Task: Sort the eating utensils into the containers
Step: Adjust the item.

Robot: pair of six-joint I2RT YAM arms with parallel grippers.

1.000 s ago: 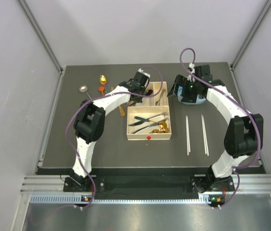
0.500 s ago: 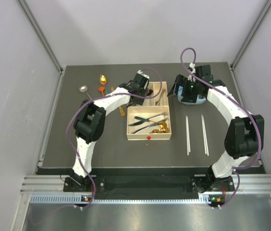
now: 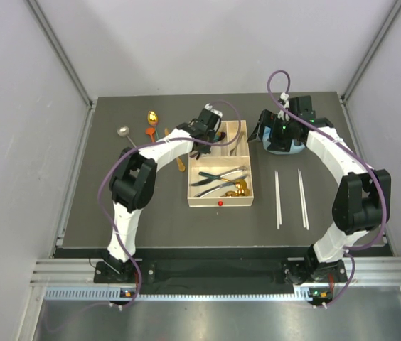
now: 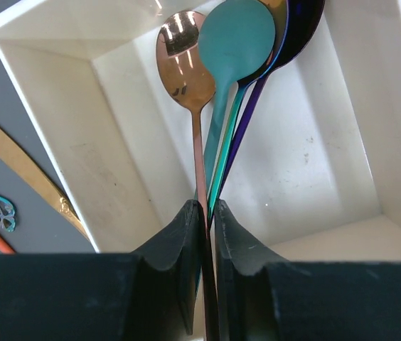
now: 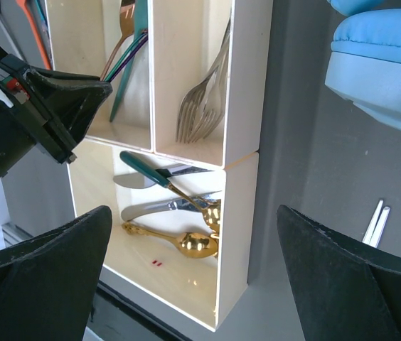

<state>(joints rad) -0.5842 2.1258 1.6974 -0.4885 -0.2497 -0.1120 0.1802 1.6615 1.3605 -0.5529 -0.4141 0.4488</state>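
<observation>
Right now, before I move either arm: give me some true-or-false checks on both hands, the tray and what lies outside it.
1. The right hand is wide open and empty. True.
2. The chopsticks are already in the tray. False: they lie on the table, to the right of the tray.
3. The forks lie in the small compartment next to the one with the teal spoon. True.
4. The left hand is working in the large compartment. False: it is at a small compartment, its fingers closed on the handle of the copper spoon.
5. A gold spoon lies on the table left of the tray. True.
</observation>
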